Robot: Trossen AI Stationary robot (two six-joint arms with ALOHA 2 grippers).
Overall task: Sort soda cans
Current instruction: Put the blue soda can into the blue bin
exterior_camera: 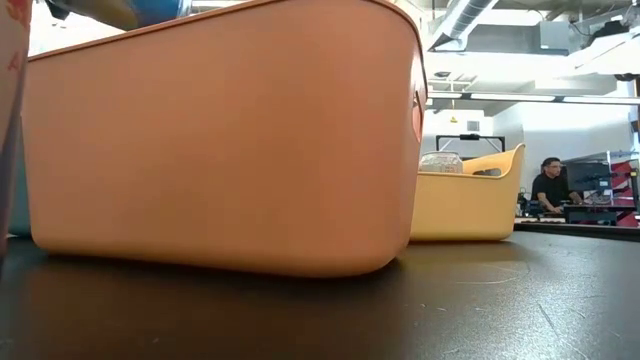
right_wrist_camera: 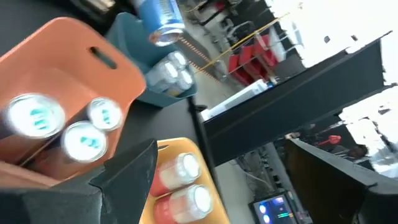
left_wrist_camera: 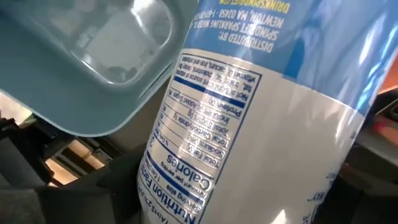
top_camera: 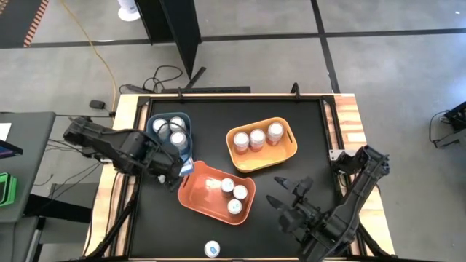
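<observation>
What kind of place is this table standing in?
Probably a robotics lab or workshop. The black table stands on a grey floor with loose cables, and behind the yellow bin a person sits at a desk with screens under exposed ceiling ducts.

Bright even light; wrist views blurred, glare on can label [left_wrist_camera: 249,124], bg windows blown out

cans [top_camera: 256,138]: shiny metal | bins [top_camera: 215,193]: smooth matt plastic | table [top_camera: 306,131]: matt black, wooden edge
</observation>
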